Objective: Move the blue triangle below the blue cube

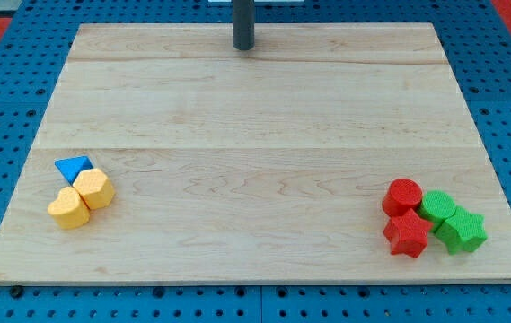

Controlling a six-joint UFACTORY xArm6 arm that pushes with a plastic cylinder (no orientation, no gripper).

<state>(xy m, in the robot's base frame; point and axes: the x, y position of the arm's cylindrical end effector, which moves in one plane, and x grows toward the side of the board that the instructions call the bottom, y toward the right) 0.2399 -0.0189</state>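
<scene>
The blue triangle lies near the board's left edge, touching the top left of a yellow hexagon block. No blue cube shows in the view. My tip is at the view's top, near the board's top edge and a little left of centre, far from the blue triangle and from every other block.
A yellow heart-shaped block touches the yellow hexagon at its lower left. At the lower right sit a red cylinder, a red star, a green hexagon-like block and a green star, clustered together. The wooden board rests on a blue pegboard.
</scene>
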